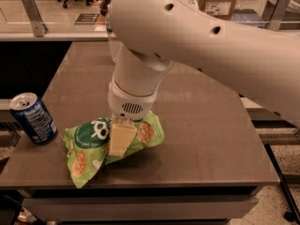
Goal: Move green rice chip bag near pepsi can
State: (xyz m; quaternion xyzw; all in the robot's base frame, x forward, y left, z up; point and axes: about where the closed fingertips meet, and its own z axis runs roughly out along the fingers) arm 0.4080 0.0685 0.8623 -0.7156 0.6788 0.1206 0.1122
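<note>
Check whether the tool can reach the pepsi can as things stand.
Probably yes: the tool, letting go of the green rice chip bag, sits to the right of the pepsi can, with nothing standing between.
</note>
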